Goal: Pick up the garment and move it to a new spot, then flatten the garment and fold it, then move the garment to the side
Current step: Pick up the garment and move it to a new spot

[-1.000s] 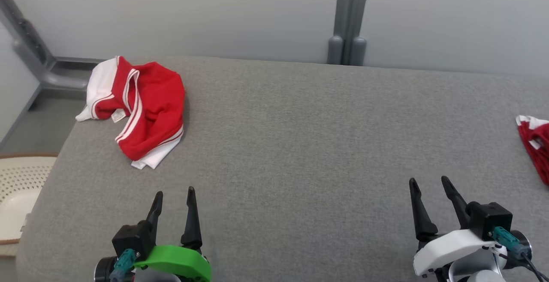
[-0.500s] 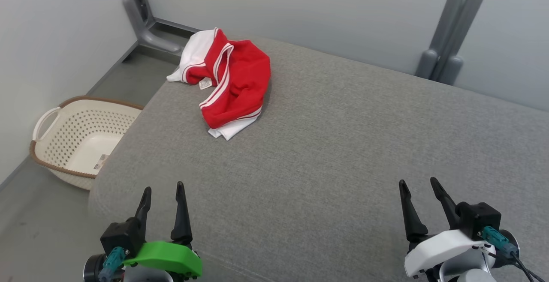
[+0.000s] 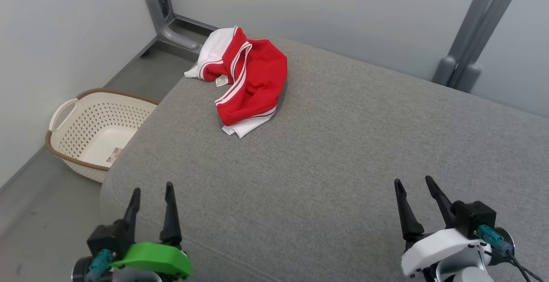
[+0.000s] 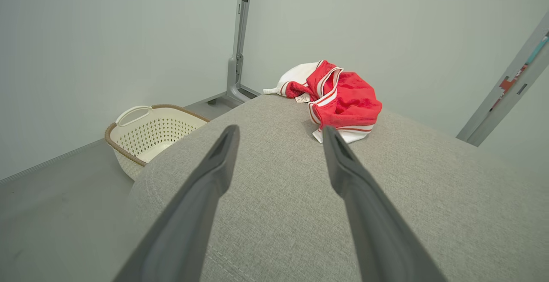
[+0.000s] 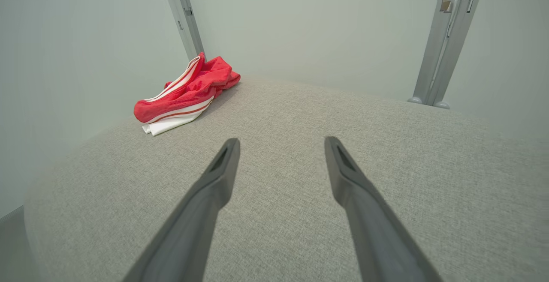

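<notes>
nearest the robot, the left tool (image 3: 152,187) hangs over the near left corner of the grey fabric-covered tabletop (image 3: 326,157), fingers spread wide, nothing between them. across at the near right, the right tool (image 3: 413,180) is the same story: wide apart, empty, fingers pointing away over bare fabric. off the tabletop's left edge, down on the floor, sits a cream perforated basket (image 3: 73,121) with a brown rim.

now look further out. the garment (image 3: 253,76), red with white stripes and white panels, lies bunched at the far left corner of the tabletop, one white end right at the far edge. its long axis runs roughly near to far, leaning left as it goes back; the white hem is the nearest end.

here's what matters: it lies ahead and a little to the right of the left tool, well apart from it, and far ahead and far to the left of the right tool. the left arm looks clearly nearer, so i'd expect the pickup to be its reach, going forward to that near hem.
</notes>
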Robot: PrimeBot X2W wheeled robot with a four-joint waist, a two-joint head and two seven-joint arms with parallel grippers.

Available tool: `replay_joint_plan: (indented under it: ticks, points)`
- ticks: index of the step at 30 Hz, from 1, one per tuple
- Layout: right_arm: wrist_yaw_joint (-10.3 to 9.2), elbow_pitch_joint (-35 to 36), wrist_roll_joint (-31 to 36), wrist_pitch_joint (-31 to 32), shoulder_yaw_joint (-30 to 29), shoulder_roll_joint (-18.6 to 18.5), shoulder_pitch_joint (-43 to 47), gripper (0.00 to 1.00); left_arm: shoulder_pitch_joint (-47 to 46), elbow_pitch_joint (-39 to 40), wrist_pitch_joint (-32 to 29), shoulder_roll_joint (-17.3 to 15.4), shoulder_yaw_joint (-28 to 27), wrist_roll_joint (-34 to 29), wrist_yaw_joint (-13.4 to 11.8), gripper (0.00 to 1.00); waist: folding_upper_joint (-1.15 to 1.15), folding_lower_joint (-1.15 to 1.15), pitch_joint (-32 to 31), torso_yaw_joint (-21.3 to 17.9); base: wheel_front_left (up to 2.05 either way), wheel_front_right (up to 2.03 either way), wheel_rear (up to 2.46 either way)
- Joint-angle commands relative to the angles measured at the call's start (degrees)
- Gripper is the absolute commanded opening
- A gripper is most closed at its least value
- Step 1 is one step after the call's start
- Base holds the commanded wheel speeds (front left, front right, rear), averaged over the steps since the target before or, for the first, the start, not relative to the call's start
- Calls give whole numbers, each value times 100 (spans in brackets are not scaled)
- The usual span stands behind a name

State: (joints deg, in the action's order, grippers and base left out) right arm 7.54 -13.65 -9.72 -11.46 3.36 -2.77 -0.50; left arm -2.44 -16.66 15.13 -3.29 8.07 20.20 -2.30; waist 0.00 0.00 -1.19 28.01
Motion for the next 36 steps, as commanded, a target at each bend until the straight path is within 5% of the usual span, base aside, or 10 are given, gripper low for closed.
replay_joint_plan:
  ticks: [1,9,15,25,36]
  points:
    - [-10,18,12,-28,-19,-22,2,100,-101,67,1,-140,-93,10,37,100,0,0,30,-91,0,0,0]
    - [-11,276,239,150,-30,-22,-86,100,-1335,354,-320,-1033,-422,-110,244,100,0,0,322,-507,0,0,0]
    - [-11,712,681,314,-38,-21,-464,100,-2817,435,-1136,-1722,-340,-341,457,100,0,0,870,-1006,0,0,0]
    - [-10,1343,914,662,123,-25,-920,100,-4272,-1159,-2228,-1995,-534,150,596,100,0,0,1956,-1776,0,0,0]
    - [-11,1841,1171,839,-104,-19,-1004,100,-4495,-3109,-2996,-1680,-632,898,838,100,0,0,2629,-2061,0,0,0]
